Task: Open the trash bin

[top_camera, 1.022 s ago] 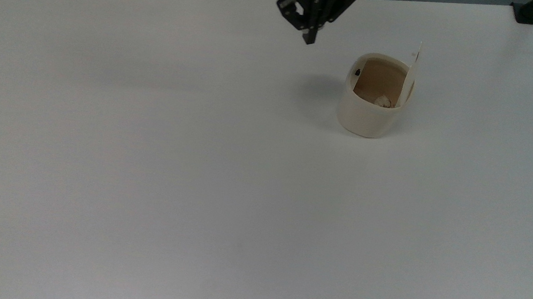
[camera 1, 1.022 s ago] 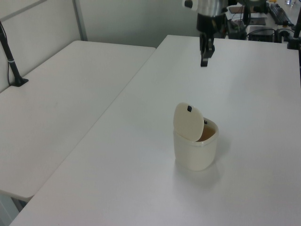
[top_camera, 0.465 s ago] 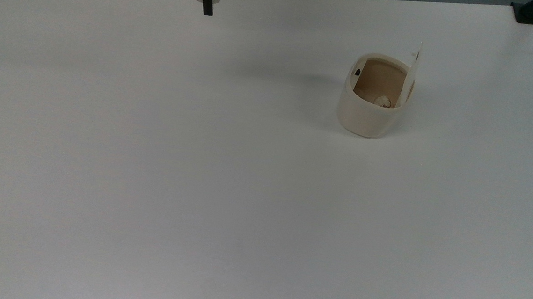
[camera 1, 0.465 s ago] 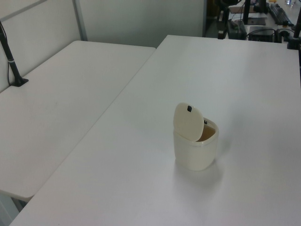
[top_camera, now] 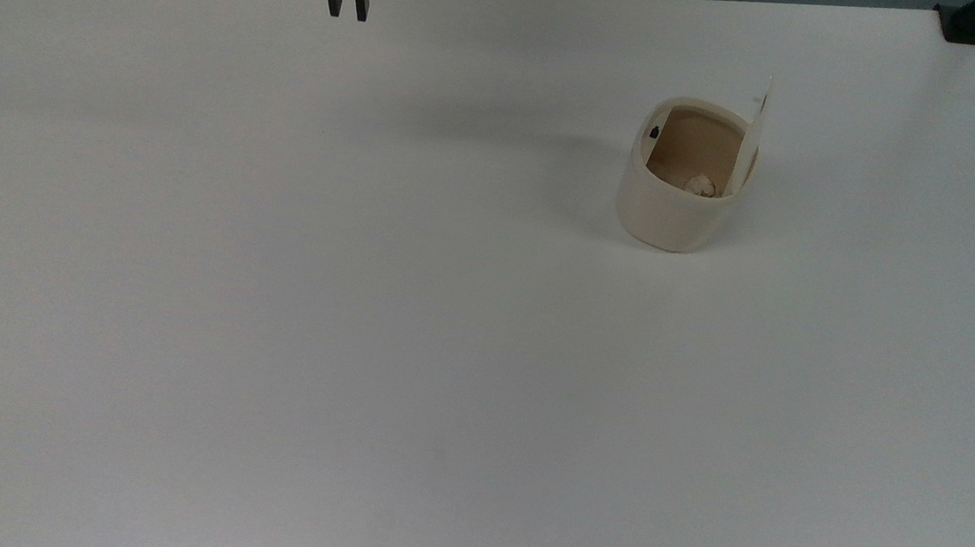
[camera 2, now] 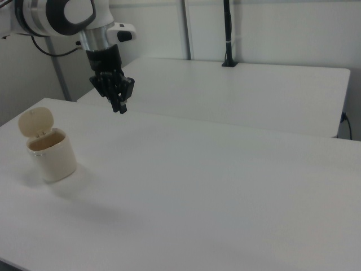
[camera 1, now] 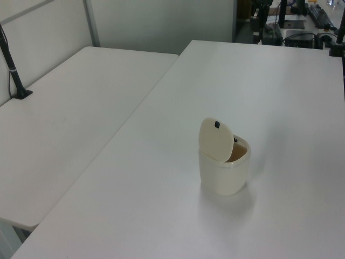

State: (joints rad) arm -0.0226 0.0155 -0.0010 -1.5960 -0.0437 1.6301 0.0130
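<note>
The broad white counter (top_camera: 365,299) lies bare below the black two-finger claw (top_camera: 346,2), whose fingers stand slightly parted, gripping nothing. Well apart from the claw, toward the top view's right, stands the small cream-coloured rounded-square plastic trash bin (top_camera: 672,209), its flat hinged lid (camera 1: 215,139) raised, tan inside showing.

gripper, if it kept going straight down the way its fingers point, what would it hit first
Most likely the bare white table. The gripper points down near the table's far edge, well apart from the open trash bin, though exact depth is unclear.
</note>
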